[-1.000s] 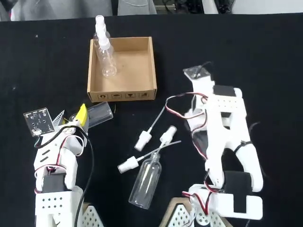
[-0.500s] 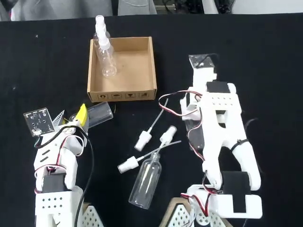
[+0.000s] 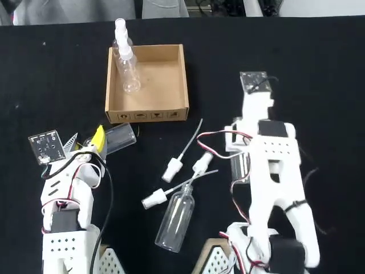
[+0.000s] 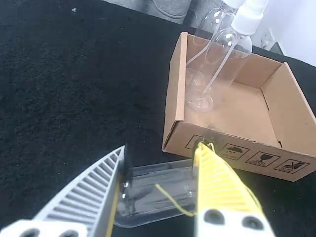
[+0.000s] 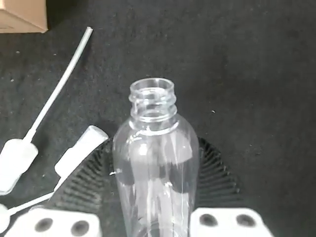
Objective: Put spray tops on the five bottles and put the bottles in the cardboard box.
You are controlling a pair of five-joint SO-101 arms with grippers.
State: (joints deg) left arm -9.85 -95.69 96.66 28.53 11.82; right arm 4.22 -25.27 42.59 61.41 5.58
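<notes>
5 bottles: 2 capped bottles (image 3: 128, 71) upright in far-left corner of cardboard box (image 3: 147, 116), 1 loose bottle (image 3: 175, 220) lying topless, 1 beneath left tool, 1 in right tool. 3 loose spray tops (image 3: 171, 169) on tabletop (image 3: 319, 57), btwn box & loose bottle. Tabletop black; room past far edge pale, can't tell more. Left tool (image 4: 160, 153) is empty, part open over left bottle (image 4: 153, 192), lying sideways just in front of box. Right tool (image 5: 155, 163) clamps right-held bottle (image 5: 155, 128), neck open, pointing away from the wrist, beside the tops.
</notes>
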